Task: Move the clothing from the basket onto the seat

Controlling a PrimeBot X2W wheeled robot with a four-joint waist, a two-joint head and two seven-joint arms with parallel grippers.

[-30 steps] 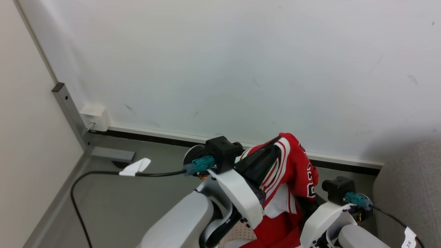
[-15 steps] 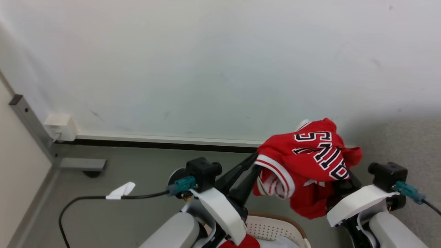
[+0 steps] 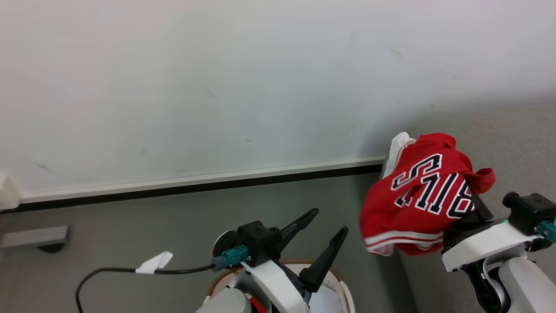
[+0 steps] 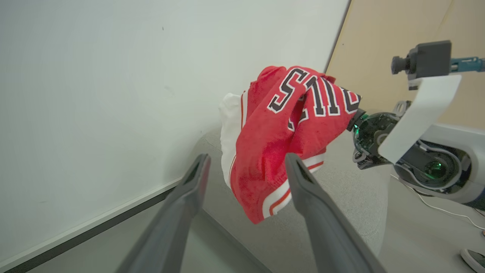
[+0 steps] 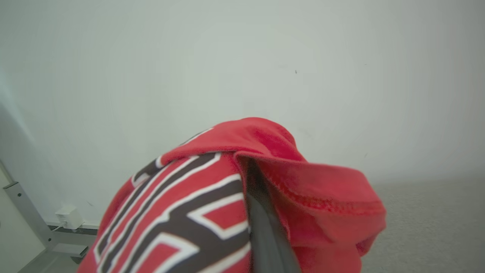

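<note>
The pale wall (image 3: 217, 87) stands ahead of both tools. The grey seat (image 3: 521, 130) lies beyond and below the right tool (image 3: 478, 206), and reaches the wall there. The basket (image 3: 346, 295) sits directly beneath the left tool (image 3: 330, 220), with its brown rim curving under that wrist.

The clothing (image 3: 417, 195), a bunched red jersey with dark, white-outlined letters, hangs from the right tool. It is up in the air, over the near edge of the seat and clear of the basket. Its bulk spills forward and toward the left tool's side, and its striped hem is lowest. In the left wrist view the clothing (image 4: 273, 140) is ahead of the left tool (image 4: 247, 157), well apart from it and touching neither finger.

The right tool grips a fold of the jersey. In its own view one dark finger (image 5: 261, 227) shows with red cloth wrapped on both sides, and the other finger is buried, so its spread cannot be read. The left tool is spread wide and holds nothing.
</note>
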